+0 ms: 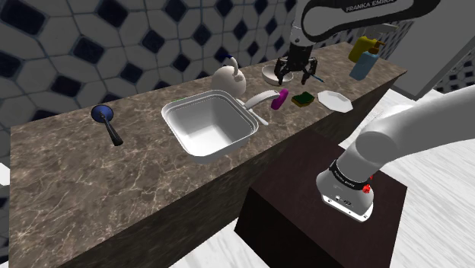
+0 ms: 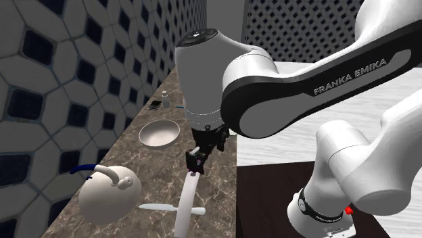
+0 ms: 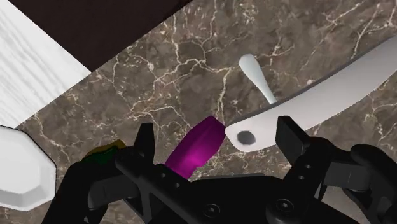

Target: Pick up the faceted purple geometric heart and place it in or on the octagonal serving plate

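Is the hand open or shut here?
Open. In the wrist view the fingers of the hand stand wide apart, with the purple heart lying between them.

pretty clearly a home kitchen, dark marble countertop [image 1: 91, 175] with a white square pan standing on it, the pan's long curved handle, round white kettle [image 1: 228, 78], hex-tiled wall [image 1: 114, 46] behind, white octagonal plate [image 1: 333, 100] and bowl [image 2: 159, 132] on the counter

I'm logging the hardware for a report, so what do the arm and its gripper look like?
The arm is white, with rounded, tube-like links and dark joints. One link carries a black band with white FRANKA EMIKA lettering. A small red spot sits beside a dark ring low on the arm. The gripper is all black, with two blocky fingers.
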You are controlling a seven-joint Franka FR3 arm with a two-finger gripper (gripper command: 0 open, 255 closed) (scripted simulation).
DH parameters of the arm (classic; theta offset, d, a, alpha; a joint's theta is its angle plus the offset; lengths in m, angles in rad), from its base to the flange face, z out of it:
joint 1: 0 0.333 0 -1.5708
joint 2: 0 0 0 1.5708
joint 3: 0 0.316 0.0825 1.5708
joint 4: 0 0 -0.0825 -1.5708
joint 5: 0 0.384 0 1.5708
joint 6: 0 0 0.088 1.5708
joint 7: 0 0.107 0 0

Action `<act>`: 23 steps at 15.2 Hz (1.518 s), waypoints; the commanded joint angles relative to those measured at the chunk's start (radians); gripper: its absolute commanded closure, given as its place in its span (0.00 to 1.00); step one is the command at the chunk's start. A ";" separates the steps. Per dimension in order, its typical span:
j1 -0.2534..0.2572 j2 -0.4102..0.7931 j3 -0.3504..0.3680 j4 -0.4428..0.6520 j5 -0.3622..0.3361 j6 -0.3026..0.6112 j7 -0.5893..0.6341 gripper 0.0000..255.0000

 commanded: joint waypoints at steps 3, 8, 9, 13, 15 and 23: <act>-0.066 0.109 0.012 -0.013 -0.015 0.167 0.171 0.00; -0.154 0.259 0.015 -0.006 -0.059 0.360 0.383 0.00; -0.172 0.289 0.014 -0.003 -0.070 0.396 0.427 0.00; -0.235 0.401 0.005 0.017 -0.125 0.522 0.599 0.00; -0.237 0.426 0.003 0.012 -0.135 0.552 0.605 0.00; -0.247 0.499 -0.002 0.004 -0.165 0.633 0.625 0.00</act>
